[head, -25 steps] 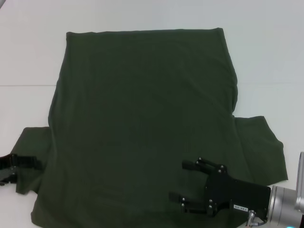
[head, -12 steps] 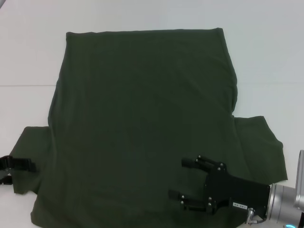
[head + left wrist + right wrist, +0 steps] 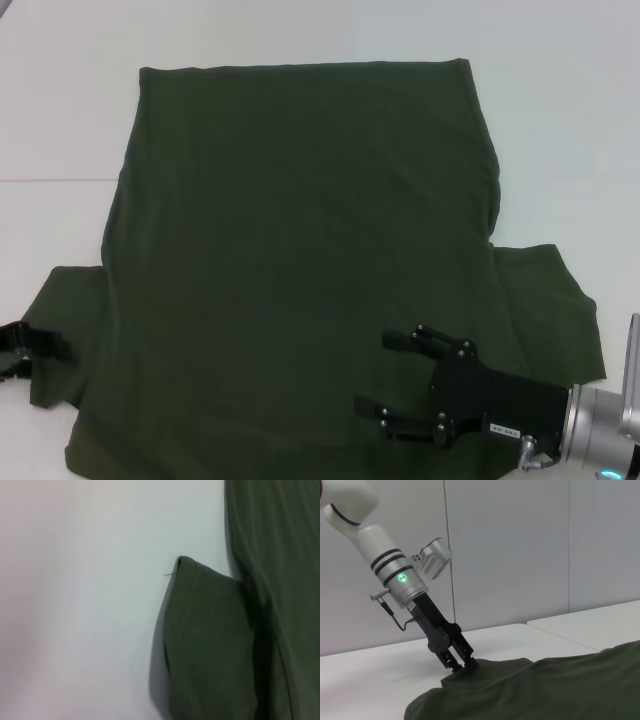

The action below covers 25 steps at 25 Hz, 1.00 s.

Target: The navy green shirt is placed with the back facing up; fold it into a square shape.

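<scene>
The navy green shirt (image 3: 300,250) lies flat on the white table (image 3: 560,120), plain side up, with both short sleeves spread out. My right gripper (image 3: 374,375) is open and hovers over the shirt's near right part, fingers pointing left. My left gripper (image 3: 40,355) is at the left sleeve's (image 3: 65,320) outer edge with its fingers apart. The right wrist view shows its tips (image 3: 461,666) at that sleeve edge. The left wrist view shows the sleeve corner (image 3: 210,630) resting on the table.
Bare white table surrounds the shirt on the far side and on both sides (image 3: 60,120). A seam line crosses the tabletop (image 3: 50,180). A grey wall (image 3: 520,545) stands behind the table in the right wrist view.
My left gripper has moved only slightly and is still at the left sleeve's outer edge, while the sleeve has stayed put. The right gripper has barely moved.
</scene>
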Available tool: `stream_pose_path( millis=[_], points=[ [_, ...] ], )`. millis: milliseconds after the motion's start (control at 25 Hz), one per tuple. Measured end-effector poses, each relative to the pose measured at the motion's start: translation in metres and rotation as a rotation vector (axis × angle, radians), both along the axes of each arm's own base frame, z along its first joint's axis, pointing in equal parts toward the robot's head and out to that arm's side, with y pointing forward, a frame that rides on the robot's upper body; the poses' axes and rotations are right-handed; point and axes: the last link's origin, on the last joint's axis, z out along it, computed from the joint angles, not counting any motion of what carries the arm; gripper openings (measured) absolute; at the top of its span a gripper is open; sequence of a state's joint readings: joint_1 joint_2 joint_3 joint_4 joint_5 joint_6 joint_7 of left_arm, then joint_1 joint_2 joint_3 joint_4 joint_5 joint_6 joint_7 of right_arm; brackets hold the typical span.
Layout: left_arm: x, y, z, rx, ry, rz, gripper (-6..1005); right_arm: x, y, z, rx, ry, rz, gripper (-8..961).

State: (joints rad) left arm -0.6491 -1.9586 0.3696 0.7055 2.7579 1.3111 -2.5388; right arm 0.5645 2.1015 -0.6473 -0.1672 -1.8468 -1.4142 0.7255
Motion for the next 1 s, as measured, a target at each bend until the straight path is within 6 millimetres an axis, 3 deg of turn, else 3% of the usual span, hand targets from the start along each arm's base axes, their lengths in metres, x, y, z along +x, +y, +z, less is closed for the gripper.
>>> stream_pose_path(
  millis=[440,1000],
  points=[
    [0.0023,0.0027,-0.0022,-0.017,0.02,-0.014,412,-0.001,0.0006,0.0002,0.0,0.002,0.003,914],
    [0.0036,0.0061,-0.0017,-0.026,0.052,-0.028,366,-0.0018,0.0006,0.0005,0.0,0.006,0.006,914]
  ],
)
